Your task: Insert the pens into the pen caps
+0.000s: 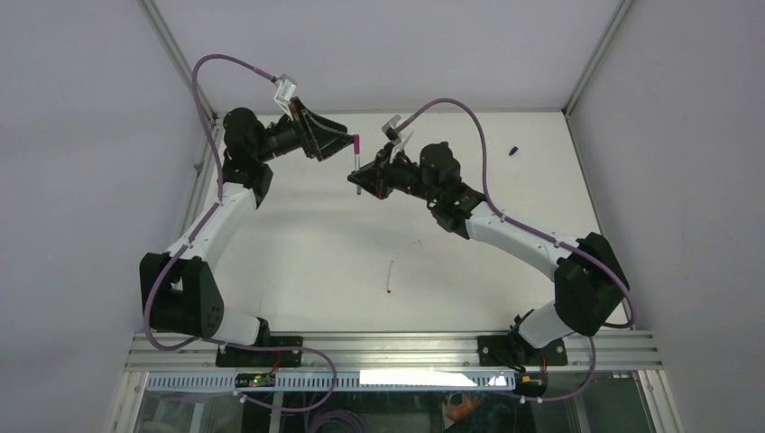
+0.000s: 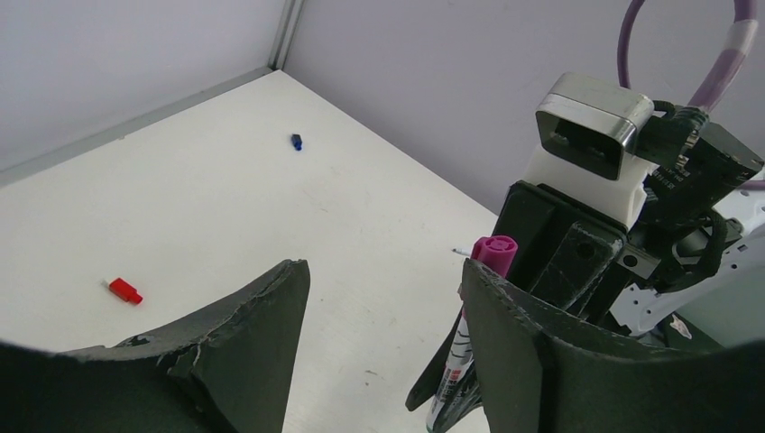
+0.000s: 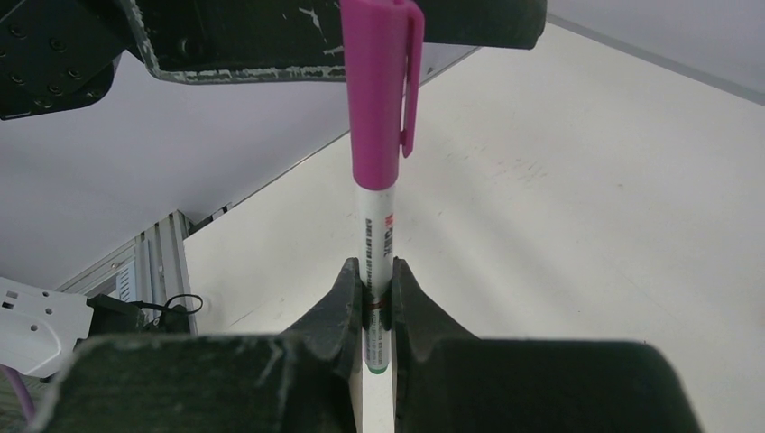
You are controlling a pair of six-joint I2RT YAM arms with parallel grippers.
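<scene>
nearest the arm bases: red-tipped pen [image 1: 390, 277] lies flat on the white worktop [image 1: 298, 253], alone, red end toward the near edge, well apart from both arms.

mid worktop, raised: right pincer [image 3: 377, 275] is closed tight on the lower barrel of a white pen [image 3: 375, 230], its fingers [image 3: 338, 307] pressing it from both sides. the pen stands upright in the right wrist view, with printing on the barrel and a green band low between the fingers. magenta cap [image 3: 377, 90], clip on its side, is seated over the pen's upper end, with no gap showing between cap and barrel.

just beyond: left pincer [image 2: 383, 271] is spread wide, grasping nothing. the capped pen sits just beyond the tip of one finger [image 2: 505, 343], with the other finger well clear of it. cannot tell whether the near finger touches the cap. from above, the left pincer [image 1: 347, 142] meets the cap [image 1: 356, 142] end-on, with the right pincer [image 1: 363, 180] just below it on the barrel. the right arm's wrist camera [image 2: 591, 135] sits close behind the cap in the left wrist view.

farther out, on the worktop: red cap [image 2: 122, 290] lies on its side, alone.

farthest: blue cap [image 1: 512, 151], tiny, near the back right corner, well apart from everything else.
</scene>
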